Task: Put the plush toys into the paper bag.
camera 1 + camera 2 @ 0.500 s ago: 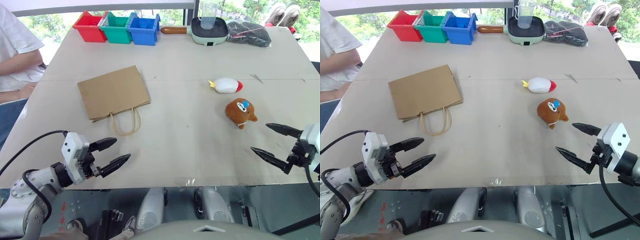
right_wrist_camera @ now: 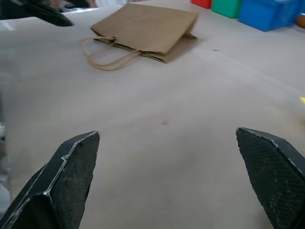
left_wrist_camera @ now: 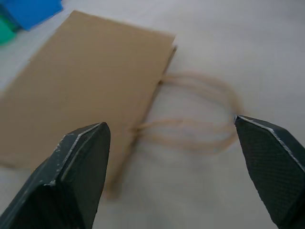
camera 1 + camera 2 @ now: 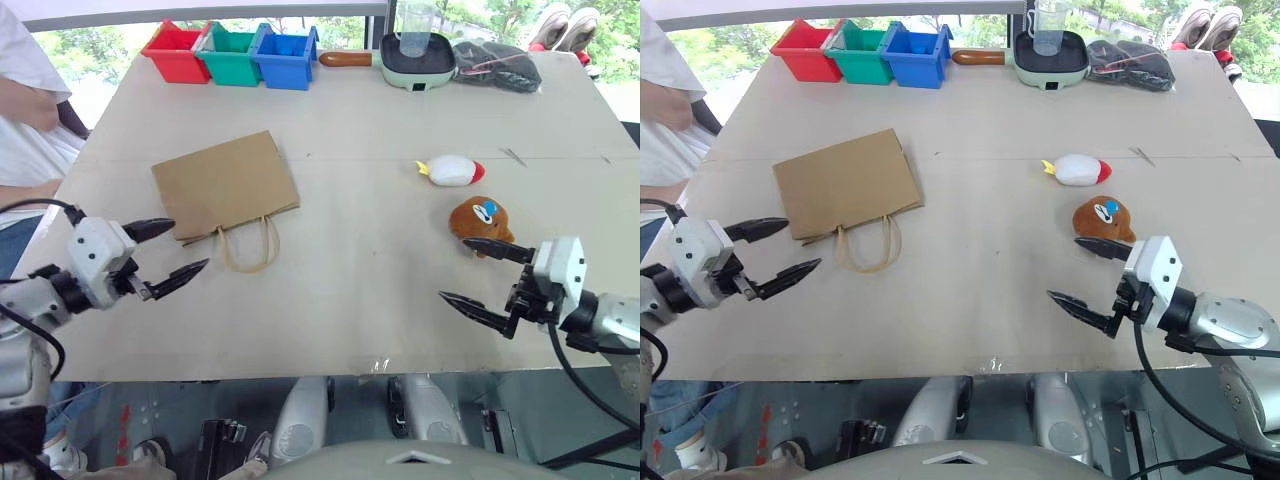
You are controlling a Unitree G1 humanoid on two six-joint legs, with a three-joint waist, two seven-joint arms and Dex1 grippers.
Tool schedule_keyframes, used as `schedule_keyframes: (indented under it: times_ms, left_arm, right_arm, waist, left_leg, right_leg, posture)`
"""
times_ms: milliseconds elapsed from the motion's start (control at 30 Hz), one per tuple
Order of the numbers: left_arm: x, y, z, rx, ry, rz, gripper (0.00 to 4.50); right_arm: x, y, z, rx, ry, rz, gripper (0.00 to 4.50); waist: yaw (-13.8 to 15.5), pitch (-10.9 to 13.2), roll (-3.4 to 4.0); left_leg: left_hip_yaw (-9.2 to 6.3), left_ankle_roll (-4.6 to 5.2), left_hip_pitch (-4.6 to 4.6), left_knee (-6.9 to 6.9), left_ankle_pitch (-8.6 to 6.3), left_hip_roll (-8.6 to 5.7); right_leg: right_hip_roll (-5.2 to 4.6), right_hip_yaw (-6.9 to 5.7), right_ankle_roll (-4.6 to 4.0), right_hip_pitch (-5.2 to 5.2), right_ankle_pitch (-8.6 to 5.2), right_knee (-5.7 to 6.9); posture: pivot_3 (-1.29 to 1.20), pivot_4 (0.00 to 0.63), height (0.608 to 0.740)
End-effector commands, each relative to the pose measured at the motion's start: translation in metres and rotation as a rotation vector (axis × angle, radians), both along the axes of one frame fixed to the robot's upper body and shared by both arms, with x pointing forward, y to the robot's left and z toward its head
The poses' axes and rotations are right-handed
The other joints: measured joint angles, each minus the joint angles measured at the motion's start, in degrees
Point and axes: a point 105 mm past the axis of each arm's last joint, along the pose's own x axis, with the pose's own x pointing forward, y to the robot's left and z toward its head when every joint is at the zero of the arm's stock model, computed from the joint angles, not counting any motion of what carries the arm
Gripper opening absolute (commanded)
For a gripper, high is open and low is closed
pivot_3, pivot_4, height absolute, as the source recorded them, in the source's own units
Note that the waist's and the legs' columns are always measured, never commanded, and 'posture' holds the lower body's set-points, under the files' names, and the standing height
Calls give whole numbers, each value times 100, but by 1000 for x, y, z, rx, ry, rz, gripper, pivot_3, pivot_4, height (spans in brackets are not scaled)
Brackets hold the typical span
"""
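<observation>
A: Brown kraft paper is seen lying flat on the table (image 4: 360, 130): the paper bag (image 4: 225, 185), with its two cord handles (image 4: 250, 245) spread toward the near edge. Where are the toys placed?

B: The plush toys are found well apart from the bag, on the right half of the table. The white toy (image 4: 453, 170), with its yellow tail and red tip, is laid on its side; the brown toy (image 4: 480, 222), with the blue-white face patch, is set just nearer the edge, beside it but not touching. Neither is held.

A: How is the left gripper (image 4: 165, 255) presented?

B: Its fingers are spread wide and nothing is gripped. It is held above the table's left near corner, pointed toward the bag's handle end. In the left wrist view the bag and handles are framed between the two fingers (image 3: 76, 176).

A: And the right gripper (image 4: 483, 280)?

B: It is also spread wide and empty. One fingertip is seen just beside the brown toy; whether it touches cannot be told.

A: What else is noted?

B: Red, green and blue bins (image 4: 235, 55) are lined along the far edge, with a pan (image 4: 415, 55) and a dark bag (image 4: 495, 65) to their right. A person's sleeve (image 4: 30, 90) is visible at the left.
</observation>
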Motion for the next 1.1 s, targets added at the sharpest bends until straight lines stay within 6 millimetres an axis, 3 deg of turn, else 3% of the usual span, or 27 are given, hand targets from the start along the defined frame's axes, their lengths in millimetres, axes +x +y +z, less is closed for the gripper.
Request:
schedule_keyframes:
  times_ms: [33,233,333,433,500,567,600,633,767,867,900,967,1100]
  left_arm:
    - [6,-3,-4,178,-78,-90,4500]
    - [30,-31,-19,246,-163,-211,4500]
    - [35,-49,-27,194,-146,-274,3784]
    - [38,-61,-25,120,-144,-305,2572]
    - [41,-66,-19,-17,-111,-288,1527]
    - [43,-75,-9,-187,-73,-277,764]
    - [45,-82,1,-289,-53,-283,219]
    - [46,-87,7,-354,-36,-290,0]
    - [47,-114,33,-593,39,-334,0]
    - [41,-149,53,-753,112,-433,0]
    - [40,-156,56,-774,126,-453,0]
    - [37,-166,61,-807,146,-480,0]
    - [32,-180,69,-833,163,-520,0]
  right_arm:
    - [-3,7,7,5,-36,18,4482]
    - [-1,4,3,-9,-45,1,4482]
    - [4,1,2,-44,-106,-46,4500]
    - [6,-1,-3,-84,-134,-80,4500]
    - [8,-2,-6,-89,-131,-115,4500]
    - [8,0,-9,-85,-125,-116,4500]
    - [10,2,-10,-58,-102,-120,4241]
    - [12,4,-10,-39,-85,-123,3943]
    - [15,18,-8,22,-52,-105,2166]
    - [33,49,3,51,-87,-73,616]
    - [39,59,7,64,-92,-68,307]
    - [51,78,12,75,-96,-43,37]
    - [74,117,14,99,-54,21,37]
  waist:
    - [16,0,1]
    - [2,-5,-8]
    - [-31,-4,-9]
    - [-46,-4,-9]
    - [-48,-4,-8]
    - [-44,-4,-8]
    - [-45,-4,-8]
    - [-43,-4,-8]
    - [-39,-3,-8]
    - [-70,-3,-7]
    - [-94,-1,-4]
    - [-107,-1,-4]
    - [-148,-1,-4]
  left_leg:
    - [1,0,0,-1,0,0]
    - [2,1,0,2,0,-3]
    - [2,1,1,3,0,-8]
    - [3,1,3,3,0,-10]
    - [-1,1,3,4,0,-10]
    - [-2,0,4,4,0,-10]
    - [-8,1,2,9,0,-5]
    - [-12,1,0,15,0,-4]
    - [-32,1,-3,37,0,-1]
    - [-40,1,3,43,0,-3]
    - [-40,1,2,45,0,-3]
    - [-49,0,2,53,1,-12]
    - [-50,0,3,51,1,-14]
  right_leg:
    - [-4,0,-5,0,-3,0]
    - [-6,0,6,1,4,4]
    - [-2,1,8,2,5,10]
    - [1,2,9,1,5,15]
    - [6,0,9,1,5,19]
    - [6,-1,9,1,5,20]
    - [5,-5,9,1,5,23]
    - [5,-7,9,4,5,23]
    - [4,-12,10,12,6,30]
    - [6,-5,11,14,6,31]
    - [8,-5,11,14,7,32]
    - [14,-8,10,13,6,44]
    - [17,-10,8,11,6,54]
  posture:
    - [0,150,740]
    - [0,150,740]
    - [0,150,740]
    - [0,150,740]
    - [0,150,740]
    - [0,150,740]
    - [0,150,740]
    - [0,150,740]
    - [0,150,740]
    - [0,150,740]
    - [0,150,740]
    - [0,150,740]
    - [0,150,740]
